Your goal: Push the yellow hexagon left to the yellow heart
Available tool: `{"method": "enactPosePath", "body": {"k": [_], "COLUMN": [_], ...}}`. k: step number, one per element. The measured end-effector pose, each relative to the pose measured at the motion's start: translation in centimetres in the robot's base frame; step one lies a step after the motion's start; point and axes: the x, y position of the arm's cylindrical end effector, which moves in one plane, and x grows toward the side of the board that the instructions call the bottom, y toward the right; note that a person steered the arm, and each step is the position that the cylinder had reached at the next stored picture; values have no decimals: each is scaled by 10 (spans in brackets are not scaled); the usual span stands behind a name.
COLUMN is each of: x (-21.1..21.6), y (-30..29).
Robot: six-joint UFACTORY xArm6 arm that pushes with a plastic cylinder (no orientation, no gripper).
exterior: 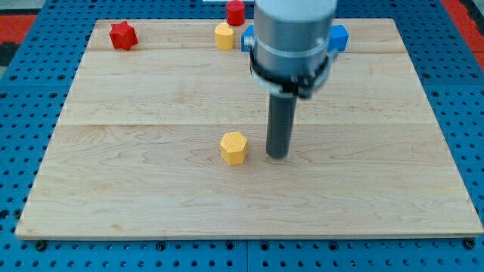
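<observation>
The yellow hexagon [234, 147] lies near the middle of the wooden board [151, 196]. The yellow heart [224, 35] sits at the view's top, left of centre. My tip [277, 155] rests on the board just right of the hexagon, a small gap apart from it. The rod rises to a grey arm body [293, 38] that fills the top centre of the view.
A red star [122, 35] lies at the top left. A red block [236, 12] sits just off the board's top edge. A blue block [246, 38] and another blue block [338, 36] peek out on either side of the arm; the green blocks are hidden behind it.
</observation>
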Motion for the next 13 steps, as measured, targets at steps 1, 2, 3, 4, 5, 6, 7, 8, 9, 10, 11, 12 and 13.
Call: {"method": "enactPosePath", "body": {"k": [1,2,3,4,5,6,7,8,9,10,11,12,13], "x": [30,-1,-38,-101,-120,-80,-56,-83,-140,-196,-249,-257,-224], "y": [-13,-49,-81,-146,-150,-148,-108,-80,-99,-137,-171,-171,-173]}}
